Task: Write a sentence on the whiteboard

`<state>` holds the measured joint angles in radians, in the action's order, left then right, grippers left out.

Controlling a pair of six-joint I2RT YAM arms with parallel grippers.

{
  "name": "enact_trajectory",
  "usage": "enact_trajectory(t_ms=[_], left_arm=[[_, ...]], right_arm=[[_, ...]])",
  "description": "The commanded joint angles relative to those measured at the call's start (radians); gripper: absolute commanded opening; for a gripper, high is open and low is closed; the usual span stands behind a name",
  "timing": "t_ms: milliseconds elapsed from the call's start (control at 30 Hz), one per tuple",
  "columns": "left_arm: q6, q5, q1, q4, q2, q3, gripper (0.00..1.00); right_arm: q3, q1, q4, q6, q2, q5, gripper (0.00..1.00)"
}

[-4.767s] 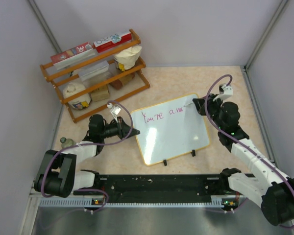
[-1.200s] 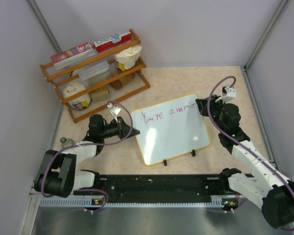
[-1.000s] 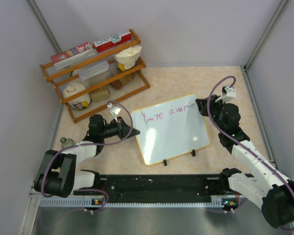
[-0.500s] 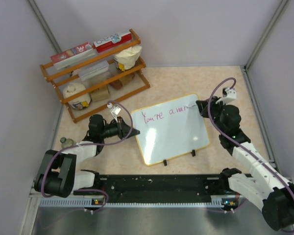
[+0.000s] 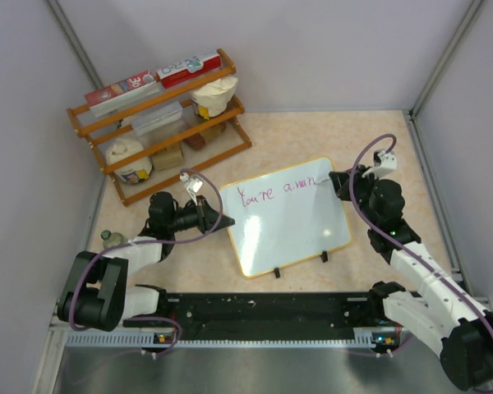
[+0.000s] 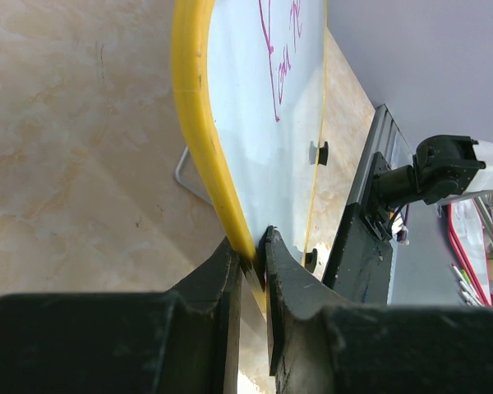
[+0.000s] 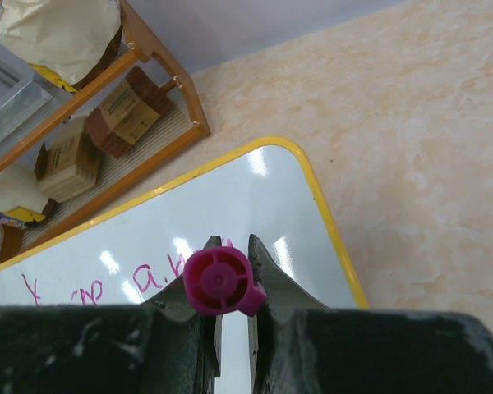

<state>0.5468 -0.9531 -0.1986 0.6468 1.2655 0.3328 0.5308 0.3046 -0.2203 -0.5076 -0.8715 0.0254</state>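
The whiteboard (image 5: 292,226), white with a yellow rim, lies tilted on the table with two black clips on its near edge. Pink handwriting (image 5: 278,191) runs along its far edge. My left gripper (image 5: 227,221) is shut on the board's left rim (image 6: 191,123), its jaws pinching the yellow edge at the left gripper's tips (image 6: 253,249). My right gripper (image 5: 335,182) is over the board's far right corner, shut on a magenta marker (image 7: 219,281). The marker's end cap faces the right wrist camera and its tip is hidden. Beyond it shows the whiteboard (image 7: 263,193).
A wooden rack (image 5: 160,123) with boxes and bagged items stands at the back left. A small bottle (image 5: 108,238) sits by the left arm. The black base rail (image 5: 263,313) runs along the near edge. Walls close in on both sides.
The right gripper with the marker has shifted rightward along the board's far edge, and the pink writing has grown longer. The left gripper and the board have not moved.
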Motion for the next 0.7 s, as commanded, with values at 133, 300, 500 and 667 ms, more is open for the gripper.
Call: enact_trajectory(t_ms=[133, 300, 500, 667], left_arm=[[-0.084, 0.043, -0.001, 0.020, -0.012, 0.002, 0.00], [-0.084, 0.043, -0.001, 0.021, -0.009, 0.003, 0.00], [-0.084, 0.043, -0.001, 0.022, -0.012, 0.003, 0.00], [-0.084, 0.045, -0.001, 0.020, -0.011, 0.003, 0.00]], right_arm=[[0.046, -0.007, -0.033, 0.007, -0.027, 0.036, 0.00], [0.063, -0.007, -0.048, 0.003, -0.043, 0.047, 0.00], [0.080, -0.005, -0.056, 0.001, -0.061, 0.061, 0.00], [0.090, -0.007, -0.054, 0.004, -0.070, 0.070, 0.00]])
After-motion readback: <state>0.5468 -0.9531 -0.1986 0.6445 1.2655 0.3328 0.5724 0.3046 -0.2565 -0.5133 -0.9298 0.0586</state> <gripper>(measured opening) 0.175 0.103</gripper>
